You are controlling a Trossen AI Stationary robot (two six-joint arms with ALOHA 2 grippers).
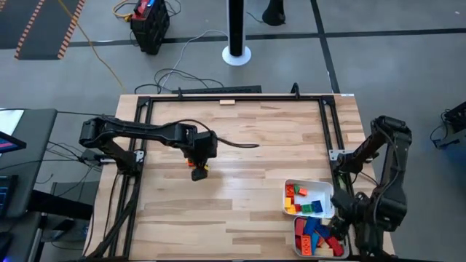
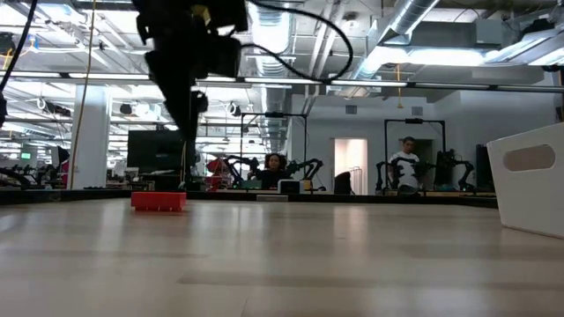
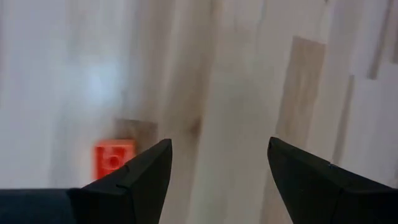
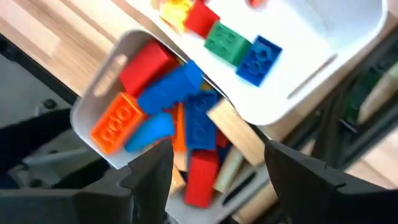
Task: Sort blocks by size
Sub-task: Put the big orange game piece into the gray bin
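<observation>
A red-orange block (image 1: 198,175) lies flat on the wooden table, left of centre. My left gripper (image 1: 198,166) hangs just above it, pointing down and open. In the left wrist view the block (image 3: 114,158) lies outside the left finger, with bare table between the fingers of my left gripper (image 3: 217,149). In the low view the block (image 2: 159,201) sits under the arm. My right gripper (image 1: 342,211) hovers open at the near right, over the tray of long blocks (image 4: 168,93). Nothing is between the fingers of my right gripper (image 4: 217,152).
Two white trays stand at the near right. The farther tray (image 1: 322,186) holds short coloured blocks. The nearer tray (image 1: 297,234) holds long red, blue, orange and tan ones. A tan wooden block (image 1: 228,102) lies at the far edge. A black frame (image 1: 328,124) borders the table.
</observation>
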